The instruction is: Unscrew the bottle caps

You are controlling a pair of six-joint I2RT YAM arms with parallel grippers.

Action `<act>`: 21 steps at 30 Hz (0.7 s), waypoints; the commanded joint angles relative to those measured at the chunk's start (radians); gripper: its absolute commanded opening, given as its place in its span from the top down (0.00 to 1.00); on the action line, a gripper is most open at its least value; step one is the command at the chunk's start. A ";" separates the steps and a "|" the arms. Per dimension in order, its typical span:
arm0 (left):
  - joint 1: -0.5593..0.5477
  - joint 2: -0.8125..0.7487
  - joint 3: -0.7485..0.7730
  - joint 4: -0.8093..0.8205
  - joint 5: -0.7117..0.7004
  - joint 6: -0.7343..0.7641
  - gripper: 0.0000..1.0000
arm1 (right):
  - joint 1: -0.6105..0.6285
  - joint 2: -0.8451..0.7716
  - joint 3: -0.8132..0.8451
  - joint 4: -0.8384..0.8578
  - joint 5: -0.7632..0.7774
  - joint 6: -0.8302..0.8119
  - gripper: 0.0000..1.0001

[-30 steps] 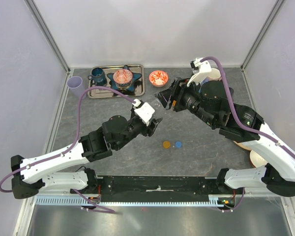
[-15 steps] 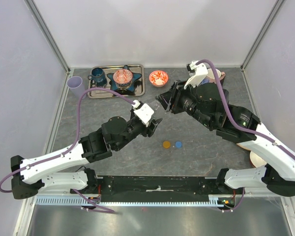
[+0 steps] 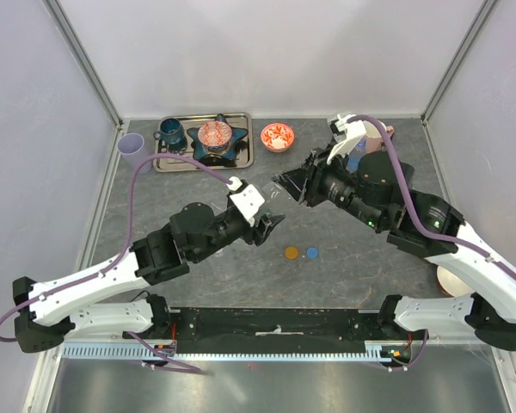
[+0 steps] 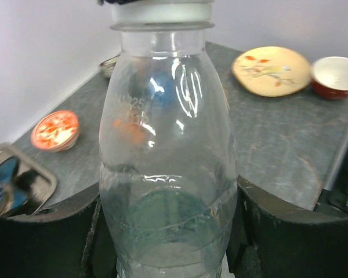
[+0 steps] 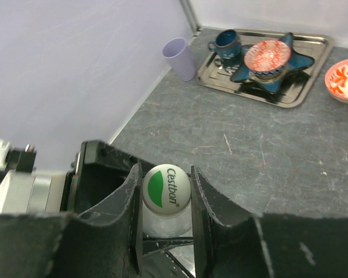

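Observation:
A clear bottle (image 4: 168, 150) is held in the air between both grippers. My left gripper (image 3: 273, 217) is shut on the bottle's lower body, its fingers (image 4: 43, 231) on either side. My right gripper (image 3: 289, 182) is shut on the bottle's white-and-green cap (image 5: 166, 186), one finger (image 5: 202, 202) on each side of it. The cap's rim shows at the top of the left wrist view (image 4: 161, 11). A loose orange cap (image 3: 291, 253) and a loose blue cap (image 3: 311, 253) lie on the table in front of the arms. The other bottles are hidden behind the right arm.
A metal tray (image 3: 243, 156) at the back left holds a blue mug (image 3: 170, 132) and a red patterned bowl (image 3: 215, 134) on a star-shaped dish. A lilac cup (image 3: 132, 146) stands left of the tray. A small red-and-white dish (image 3: 277, 136) stands right of it. A plate (image 4: 271, 69) and a red bowl (image 4: 336, 75) sit on the right.
Both arms have shifted slightly. The right wrist has turned and dropped a little towards the front. The bottle stays gripped between the two grippers.

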 commanded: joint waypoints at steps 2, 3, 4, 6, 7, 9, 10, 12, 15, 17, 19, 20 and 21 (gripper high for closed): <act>0.047 -0.056 0.124 0.001 0.500 -0.106 0.65 | 0.003 -0.043 -0.005 0.025 -0.266 -0.166 1.00; 0.065 -0.058 0.138 -0.009 0.641 -0.121 0.65 | 0.003 -0.047 -0.002 0.022 -0.303 -0.186 1.00; 0.085 -0.059 0.149 -0.011 0.720 -0.180 0.65 | 0.003 -0.053 0.000 0.019 -0.384 -0.224 1.00; 0.149 -0.063 0.166 0.007 0.921 -0.231 0.65 | 0.004 -0.073 -0.002 0.015 -0.458 -0.255 1.00; 0.171 -0.066 0.167 0.041 0.975 -0.281 0.65 | 0.003 -0.080 -0.009 0.017 -0.492 -0.291 1.00; 0.229 -0.066 0.163 0.079 1.123 -0.332 0.65 | 0.003 -0.103 -0.022 0.020 -0.576 -0.324 1.00; 0.263 -0.060 0.163 0.124 1.167 -0.378 0.65 | 0.003 -0.116 -0.049 0.029 -0.616 -0.351 1.00; 0.291 -0.046 0.164 0.148 1.278 -0.421 0.65 | 0.003 -0.157 -0.087 0.077 -0.702 -0.367 1.00; 0.326 -0.009 0.160 0.222 1.394 -0.506 0.65 | 0.003 -0.177 -0.108 0.077 -0.800 -0.397 1.00; 0.332 0.019 0.150 0.276 1.445 -0.559 0.65 | 0.003 -0.180 -0.106 0.056 -0.843 -0.434 1.00; 0.332 0.033 0.144 0.296 1.460 -0.584 0.65 | 0.003 -0.182 -0.108 0.039 -0.895 -0.460 1.00; 0.332 0.039 0.141 0.309 1.464 -0.587 0.66 | 0.003 -0.183 -0.108 0.020 -0.903 -0.480 1.00; 0.332 0.039 0.140 0.313 1.464 -0.585 0.66 | 0.003 -0.183 -0.109 0.016 -0.909 -0.485 1.00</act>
